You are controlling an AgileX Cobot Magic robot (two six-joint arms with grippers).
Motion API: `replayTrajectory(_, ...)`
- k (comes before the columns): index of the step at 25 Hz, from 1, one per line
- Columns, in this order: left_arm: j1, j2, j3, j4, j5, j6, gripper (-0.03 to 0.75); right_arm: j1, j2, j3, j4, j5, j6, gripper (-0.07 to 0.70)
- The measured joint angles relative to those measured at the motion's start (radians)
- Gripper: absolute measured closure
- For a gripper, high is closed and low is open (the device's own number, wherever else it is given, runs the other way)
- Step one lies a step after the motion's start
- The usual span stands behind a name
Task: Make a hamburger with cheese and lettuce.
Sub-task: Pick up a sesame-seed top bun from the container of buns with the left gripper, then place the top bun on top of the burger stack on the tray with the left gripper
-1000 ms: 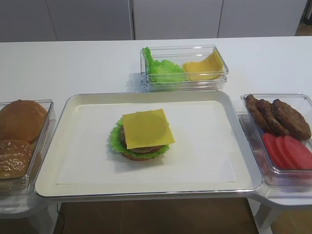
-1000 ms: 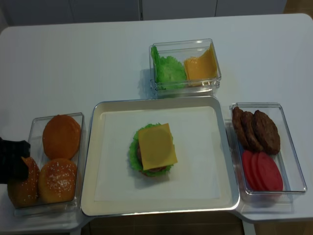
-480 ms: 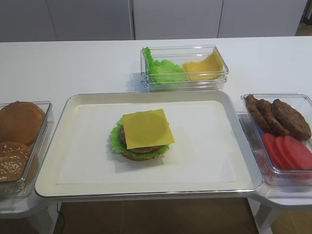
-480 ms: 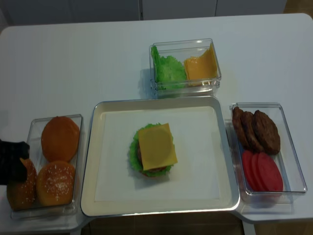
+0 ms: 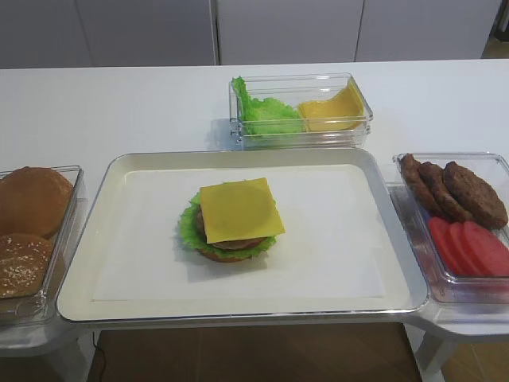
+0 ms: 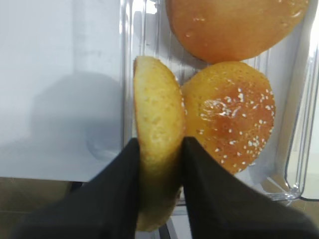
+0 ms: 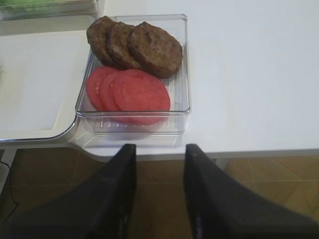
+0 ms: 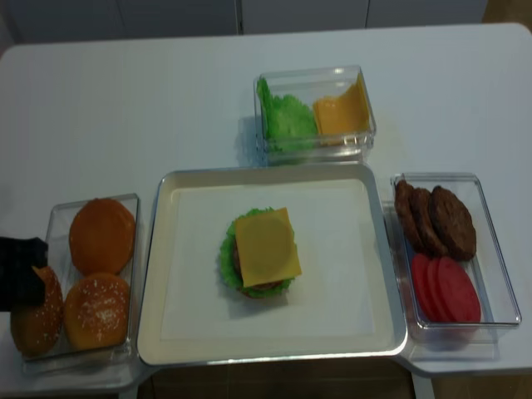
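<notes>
Over the bun box (image 6: 294, 124), left claw (image 6: 158, 149) grips a bun (image 6: 158, 144) edge-up.

The scene is viewed by the first exterior high camera from the front, at a slant across the tray (image 5: 95, 239). A steeper, near top-down look at the same tray (image 8: 158, 249) is given by the realsense view. The container of patties and tomato slices (image 7: 182, 59) is seen close from the right wrist camera, facing forward past the right gripper (image 7: 159, 164). The bun container (image 6: 299, 149) is seen very near from the left wrist camera, over the left gripper (image 6: 158, 164). Both containers are shared with the exterior views.
</notes>
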Motion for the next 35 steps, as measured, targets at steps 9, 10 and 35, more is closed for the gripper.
replayTrajectory(9, 0.0, -0.116, -0.031, -0.04, 0.001, -0.016, 0.536, 0.0, 0.0, 0.0, 0.0, 0.0, 0.003, 0.365)
replayTrajectory(10, 0.0, -0.13, -0.041, -0.04, -0.003, -0.024, 0.536, 0.0, 0.0, 0.0, 0.0, 0.0, 0.003, 0.365)
replayTrajectory(35, -0.219, -0.156, -0.017, -0.693, -0.113, 0.141, 0.538, 0.0, 0.0, 0.0, 0.0, 0.0, 0.001, 0.365)
